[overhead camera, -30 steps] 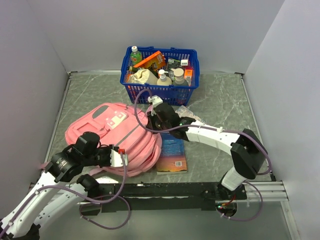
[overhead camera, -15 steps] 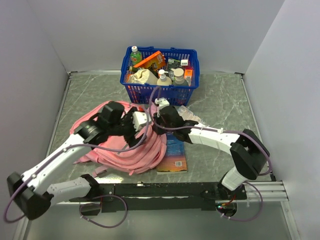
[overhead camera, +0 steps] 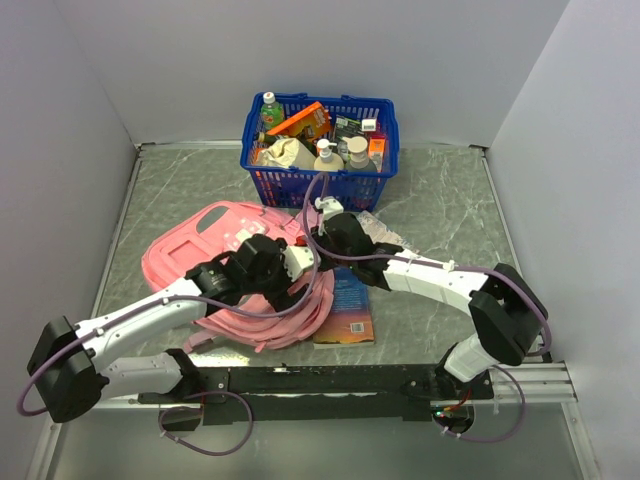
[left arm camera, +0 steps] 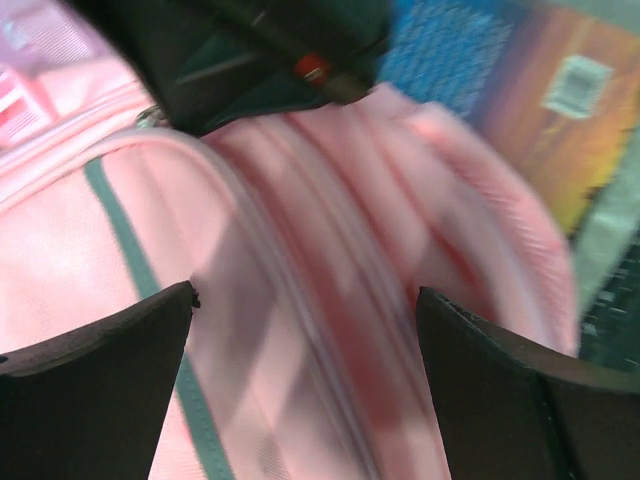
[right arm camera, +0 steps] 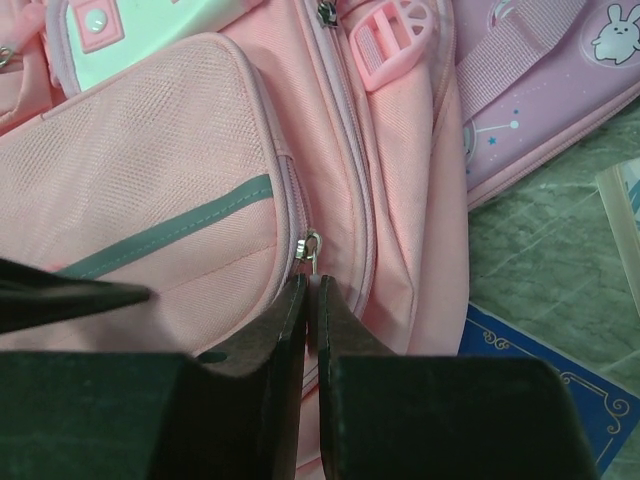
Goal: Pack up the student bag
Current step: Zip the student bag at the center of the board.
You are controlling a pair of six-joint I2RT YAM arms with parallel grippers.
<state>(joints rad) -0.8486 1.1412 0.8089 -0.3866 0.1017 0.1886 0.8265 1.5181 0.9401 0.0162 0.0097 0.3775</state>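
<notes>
Both arms reach forward and inward, wrists close together; left gripper (left arm camera: 305, 293) jaws spread wide, right gripper (right arm camera: 311, 285) pinched closed

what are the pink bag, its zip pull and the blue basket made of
The student bag looks like woven synthetic fabric with a matte finish: a fine weave grain shows on its front pocket. The zip pull seems to be metal, being small, silvery and glinting. The blue basket looks like moulded plastic, slightly glossy, with rigid lattice walls.
</notes>
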